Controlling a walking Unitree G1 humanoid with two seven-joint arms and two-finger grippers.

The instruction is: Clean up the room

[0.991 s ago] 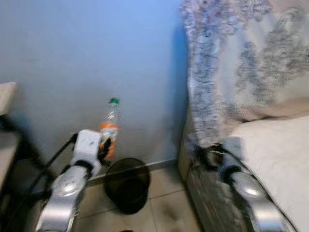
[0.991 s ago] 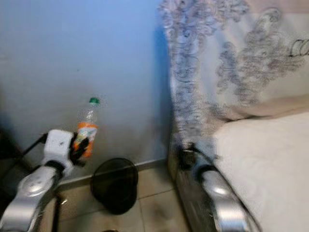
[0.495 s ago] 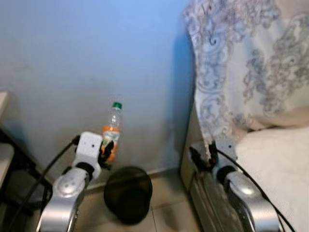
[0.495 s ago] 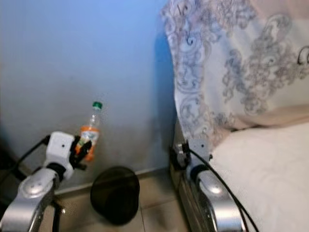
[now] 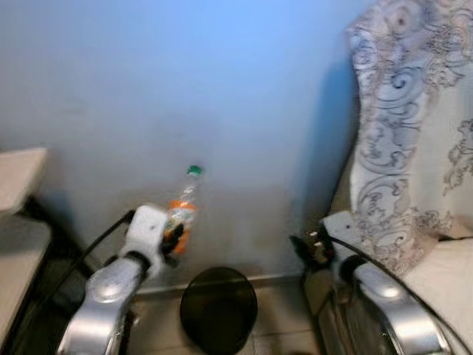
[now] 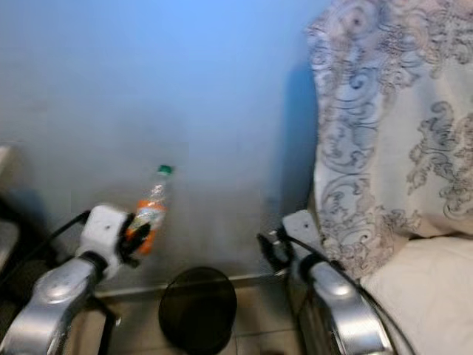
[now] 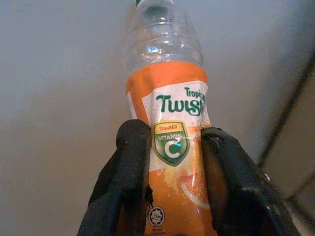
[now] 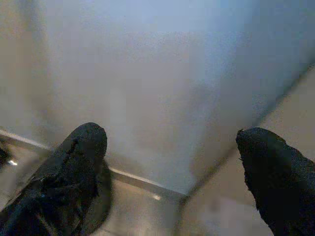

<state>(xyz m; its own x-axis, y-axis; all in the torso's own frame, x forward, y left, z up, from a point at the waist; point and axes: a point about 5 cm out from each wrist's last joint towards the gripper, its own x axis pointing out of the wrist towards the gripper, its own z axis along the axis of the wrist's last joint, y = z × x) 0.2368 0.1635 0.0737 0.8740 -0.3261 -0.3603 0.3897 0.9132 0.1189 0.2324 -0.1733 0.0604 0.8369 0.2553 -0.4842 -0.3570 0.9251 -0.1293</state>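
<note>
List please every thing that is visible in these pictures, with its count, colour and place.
Bottle: one, clear with orange label and green cap, held up in front of the wall, above and left of the bin.
Bin: one, black, on the floor by the wall.
Wall: one, blue, behind everything.
Patterned cloth: one, white with grey swirls, on the right.
Table: one, pale, far left.
Left claw: one, black fingers, shut on the bottle.
Right claw: one, black fingers, open, near the cloth.

orange-labelled bottle (image 7: 170, 147), black bin (image 5: 219, 309), blue wall (image 5: 185, 89)
</note>
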